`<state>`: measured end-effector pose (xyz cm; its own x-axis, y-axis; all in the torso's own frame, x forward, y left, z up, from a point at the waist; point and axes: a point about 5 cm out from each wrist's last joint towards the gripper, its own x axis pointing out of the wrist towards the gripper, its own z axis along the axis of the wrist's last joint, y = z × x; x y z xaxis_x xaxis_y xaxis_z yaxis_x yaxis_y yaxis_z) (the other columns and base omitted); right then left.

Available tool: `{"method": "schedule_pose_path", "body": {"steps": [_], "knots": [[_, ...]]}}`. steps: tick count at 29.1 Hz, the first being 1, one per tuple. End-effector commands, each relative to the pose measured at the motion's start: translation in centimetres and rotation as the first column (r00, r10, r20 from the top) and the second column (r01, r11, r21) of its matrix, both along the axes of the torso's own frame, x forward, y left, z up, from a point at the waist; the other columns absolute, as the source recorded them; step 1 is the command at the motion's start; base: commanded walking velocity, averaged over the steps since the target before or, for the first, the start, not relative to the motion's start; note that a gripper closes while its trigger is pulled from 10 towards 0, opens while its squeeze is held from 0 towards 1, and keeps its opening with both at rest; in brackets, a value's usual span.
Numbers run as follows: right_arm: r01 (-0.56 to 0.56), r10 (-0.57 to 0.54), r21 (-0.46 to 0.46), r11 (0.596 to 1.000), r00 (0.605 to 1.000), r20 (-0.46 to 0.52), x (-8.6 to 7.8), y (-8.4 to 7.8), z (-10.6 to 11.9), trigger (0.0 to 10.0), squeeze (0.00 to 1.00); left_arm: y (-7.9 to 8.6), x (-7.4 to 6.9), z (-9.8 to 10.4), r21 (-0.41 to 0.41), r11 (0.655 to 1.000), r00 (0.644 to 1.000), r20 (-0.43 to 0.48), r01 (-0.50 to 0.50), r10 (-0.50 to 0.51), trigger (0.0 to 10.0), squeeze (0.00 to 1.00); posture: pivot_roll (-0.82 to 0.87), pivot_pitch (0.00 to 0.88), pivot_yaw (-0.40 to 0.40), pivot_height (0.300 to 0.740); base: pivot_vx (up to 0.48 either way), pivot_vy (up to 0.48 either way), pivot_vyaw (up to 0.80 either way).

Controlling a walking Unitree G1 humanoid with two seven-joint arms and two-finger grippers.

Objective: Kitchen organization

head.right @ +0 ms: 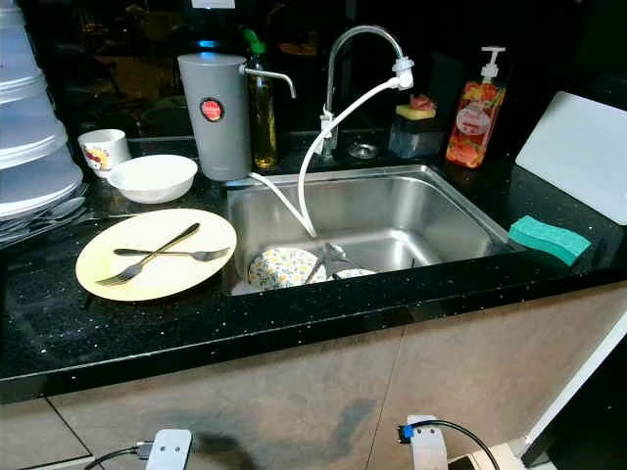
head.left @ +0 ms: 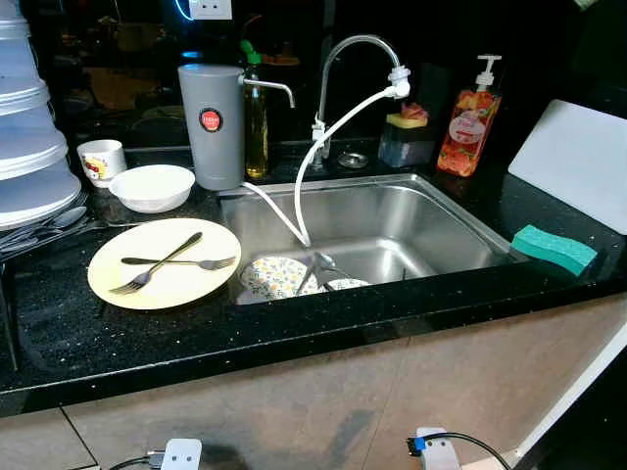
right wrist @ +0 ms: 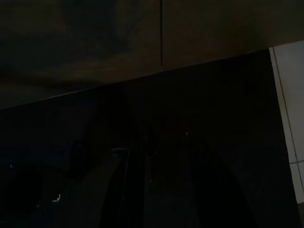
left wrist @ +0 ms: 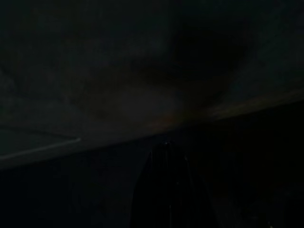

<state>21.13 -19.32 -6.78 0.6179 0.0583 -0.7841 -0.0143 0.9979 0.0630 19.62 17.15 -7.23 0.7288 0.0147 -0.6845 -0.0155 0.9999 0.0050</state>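
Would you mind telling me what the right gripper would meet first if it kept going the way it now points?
Hard to say, the right wrist view is very dark. The right gripper points toward a dark panel, seemingly a cabinet front; pale floor tile lies beside it. Probably the panel, but depth is unclear.

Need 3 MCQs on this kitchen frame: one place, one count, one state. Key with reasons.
1. Where is the green sponge?
A. in the sink
B. on the counter right of the sink
C. on the yellow plate

2. How many forks lie on the yellow plate?
A. one
B. two
C. four

3. How do the forks lie?
A. crossed
B. side by side, apart
C. standing in a cup

Key: 1 B, the sponge sits on the black counter beside the sink rim's right end. 2 B, two handles and two sets of tines show. 3 A, one fork lies over the other near the plate's middle.
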Motion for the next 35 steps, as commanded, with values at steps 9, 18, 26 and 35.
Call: {"method": "schedule_pose_path", "body": {"steps": [9,18,26,35], "knots": [[0.01,-0.01,-0.004,1.0,1.0,-0.016,-0.5,-0.4,-0.3,10.0,0.0,-0.1,0.5,0.4,-0.016,0.998,0.998,0.025,0.062,-0.061,10.0,0.0,-0.03,0.0,-0.037,0.74,0.0,0.0,0.0],[-0.001,0.001,-0.015,1.0,1.0,-0.011,-0.4,-0.8,-0.1,10.0,0.0,-0.6,-0.1,0.0,-0.001,0.994,0.994,0.01,0.106,-0.106,10.0,0.0,-0.04,0.0,-0.037,0.74,0.0,0.0,0.0],[0.004,-0.004,-0.024,1.0,1.0,0.011,0.6,-1.2,0.5,10.0,0.0,-0.6,0.6,0.3,0.004,0.996,0.996,0.01,0.093,-0.093,10.0,0.0,-0.03,0.0,-0.035,0.74,0.0,0.0,0.0],[0.009,-0.009,0.0,1.0,0.999,0.031,0.8,-1.1,0.7,10.0,0.0,-0.4,1.1,0.5,0.012,0.999,0.999,0.024,0.045,-0.045,10.0,0.0,-0.03,0.0,-0.024,0.74,0.0,0.0,0.0]]}}
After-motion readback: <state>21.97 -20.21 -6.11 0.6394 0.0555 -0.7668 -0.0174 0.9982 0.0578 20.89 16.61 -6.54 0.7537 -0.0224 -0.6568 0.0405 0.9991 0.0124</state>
